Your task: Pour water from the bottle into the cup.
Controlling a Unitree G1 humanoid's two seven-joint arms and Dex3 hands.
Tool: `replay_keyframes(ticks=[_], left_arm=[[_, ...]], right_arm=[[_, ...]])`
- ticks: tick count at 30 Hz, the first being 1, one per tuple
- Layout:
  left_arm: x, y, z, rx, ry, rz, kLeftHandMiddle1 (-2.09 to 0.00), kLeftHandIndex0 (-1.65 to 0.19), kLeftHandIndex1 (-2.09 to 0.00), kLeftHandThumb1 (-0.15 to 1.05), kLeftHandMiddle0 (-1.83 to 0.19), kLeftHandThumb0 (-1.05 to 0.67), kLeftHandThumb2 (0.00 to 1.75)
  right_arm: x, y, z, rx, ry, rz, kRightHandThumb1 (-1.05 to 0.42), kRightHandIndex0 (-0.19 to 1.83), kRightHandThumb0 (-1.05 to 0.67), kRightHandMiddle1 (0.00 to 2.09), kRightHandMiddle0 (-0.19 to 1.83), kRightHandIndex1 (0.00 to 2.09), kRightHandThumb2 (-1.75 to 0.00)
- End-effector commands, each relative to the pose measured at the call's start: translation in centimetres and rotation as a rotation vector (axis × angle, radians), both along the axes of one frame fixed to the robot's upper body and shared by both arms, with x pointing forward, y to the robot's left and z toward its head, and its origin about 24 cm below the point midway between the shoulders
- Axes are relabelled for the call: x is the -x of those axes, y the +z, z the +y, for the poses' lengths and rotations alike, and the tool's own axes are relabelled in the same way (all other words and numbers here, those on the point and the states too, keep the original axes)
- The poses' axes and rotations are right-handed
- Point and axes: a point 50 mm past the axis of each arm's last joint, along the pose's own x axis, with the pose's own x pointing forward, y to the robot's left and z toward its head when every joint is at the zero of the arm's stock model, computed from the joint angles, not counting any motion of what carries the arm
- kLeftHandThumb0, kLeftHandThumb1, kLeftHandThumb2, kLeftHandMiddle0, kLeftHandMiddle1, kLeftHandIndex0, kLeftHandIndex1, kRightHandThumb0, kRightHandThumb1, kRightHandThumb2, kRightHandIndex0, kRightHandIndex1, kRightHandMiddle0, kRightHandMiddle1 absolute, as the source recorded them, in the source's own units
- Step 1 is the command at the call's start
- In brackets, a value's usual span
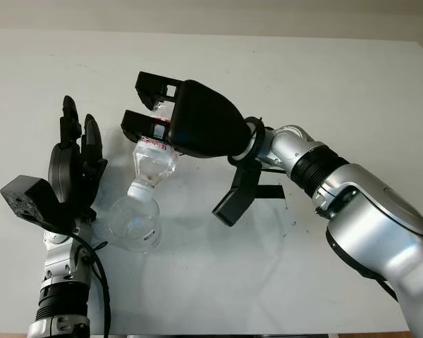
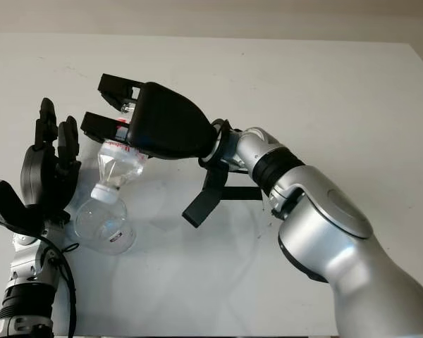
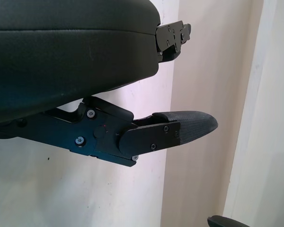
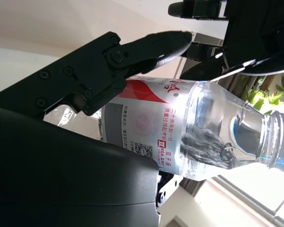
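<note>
Fingers (image 1: pixel 92 137) of the left hand (image 1: pixel 74 169) stand straight beside the cup (image 1: pixel 134 224), holding nothing. Just beyond, the bottle (image 1: pixel 154 160) tips neck-down over the cup's rim, clamped in the right hand (image 1: pixel 190 116). The light cup stands unheld: a nudge from the neck could tip it, and a steeper tilt could splash water onto the table (image 1: pixel 324 77).
</note>
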Motion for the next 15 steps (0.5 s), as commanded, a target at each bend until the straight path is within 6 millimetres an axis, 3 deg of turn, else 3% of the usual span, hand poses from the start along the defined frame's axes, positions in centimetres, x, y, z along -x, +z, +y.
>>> replay_keyframes(ticks=[1, 15], left_arm=[[0.11, -0.81, -0.22, 0.015, 0.001, 0.025, -0.06, 0.18, -0.06, 1.05, 0.09, -0.62, 0.54], [0.11, -0.91, -0.33, 0.013, -0.003, 0.018, -0.05, 0.19, -0.03, 1.05, 0.11, -0.62, 0.56]], right_arm=[[0.09, 1.54, 0.42, -0.009, 0.027, -0.067, -1.05, 1.28, -0.63, 2.09, 0.83, 2.09, -0.23], [0.19, 1.64, 0.43, -0.015, 0.041, -0.063, -1.05, 1.27, -0.61, 2.09, 0.86, 2.09, -0.26]])
